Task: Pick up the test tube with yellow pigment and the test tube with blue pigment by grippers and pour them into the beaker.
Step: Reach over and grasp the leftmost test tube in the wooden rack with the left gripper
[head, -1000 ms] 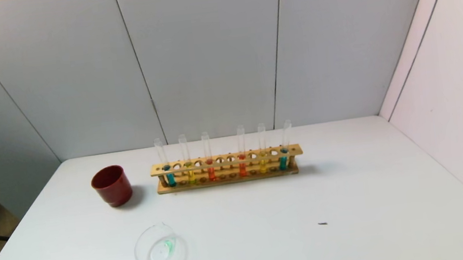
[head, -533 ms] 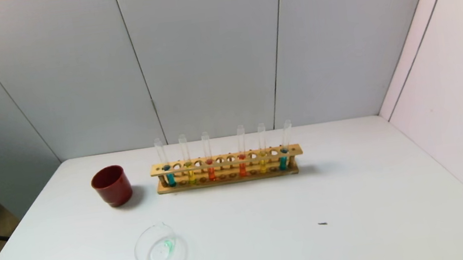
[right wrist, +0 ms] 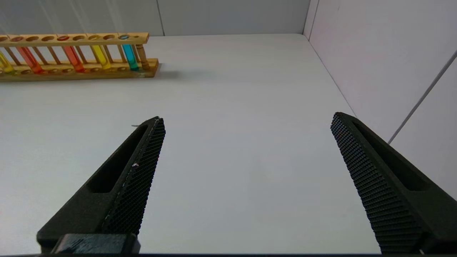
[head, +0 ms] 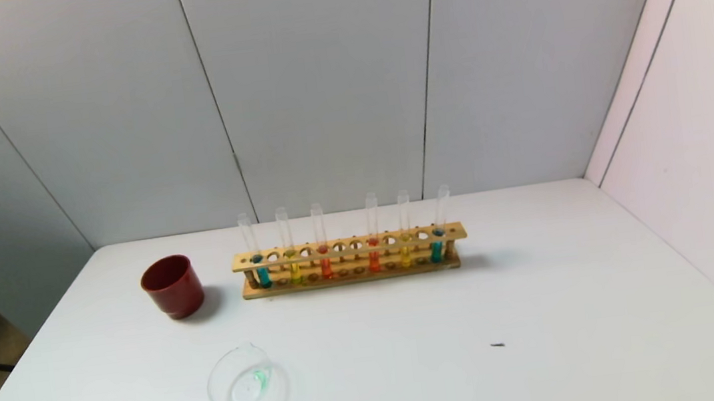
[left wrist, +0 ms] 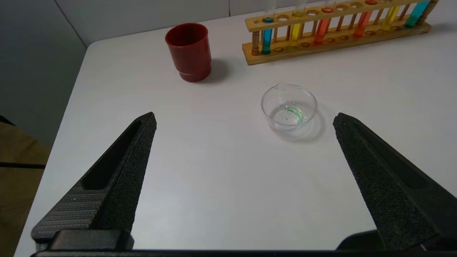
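Nearest, the left gripper (left wrist: 244, 119) and right gripper (right wrist: 246, 119) hang low over the white table (head: 545, 313), both spread wide and empty. Beyond, the beaker (head: 247, 384) holds only a green trace. Farthest, the blue-pigment tube (head: 259, 265) and yellow-pigment tube (head: 292, 262) stand in the wooden rack (head: 349, 247); nothing on the table has moved in the last second, so picking hasn't begun.

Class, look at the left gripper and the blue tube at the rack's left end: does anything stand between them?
Nothing blocks it. The left gripper is open above bare table; the beaker and red cup flank the route to the blue test tube, which stands in the wooden rack.
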`<state>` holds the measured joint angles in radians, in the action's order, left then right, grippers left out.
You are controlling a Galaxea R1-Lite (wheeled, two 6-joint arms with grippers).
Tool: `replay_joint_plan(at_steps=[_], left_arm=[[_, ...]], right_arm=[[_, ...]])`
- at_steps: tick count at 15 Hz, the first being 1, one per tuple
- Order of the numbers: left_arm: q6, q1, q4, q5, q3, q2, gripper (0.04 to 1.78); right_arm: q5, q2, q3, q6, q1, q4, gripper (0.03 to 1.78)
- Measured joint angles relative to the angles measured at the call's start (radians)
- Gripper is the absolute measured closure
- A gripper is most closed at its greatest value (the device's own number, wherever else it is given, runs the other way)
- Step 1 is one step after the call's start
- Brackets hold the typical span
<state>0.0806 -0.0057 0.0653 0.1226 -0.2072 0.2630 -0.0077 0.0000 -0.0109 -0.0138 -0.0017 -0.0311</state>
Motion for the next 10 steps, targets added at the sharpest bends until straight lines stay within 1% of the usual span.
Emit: replay_joint_plan(at_steps=[4, 10], left_arm=[[-0.001, -0.003, -0.216, 0.026, -0.086, 0.304, 0.07], [-0.002, -0.018, -0.519, 0.031, -0.168, 0.744, 0.07]], right_arm=[[0.000, 0.000, 0.000, 0.000, 0.000, 0.000, 0.11], [0.000, 0.000, 0.000, 0.000, 0.000, 0.000, 0.11]])
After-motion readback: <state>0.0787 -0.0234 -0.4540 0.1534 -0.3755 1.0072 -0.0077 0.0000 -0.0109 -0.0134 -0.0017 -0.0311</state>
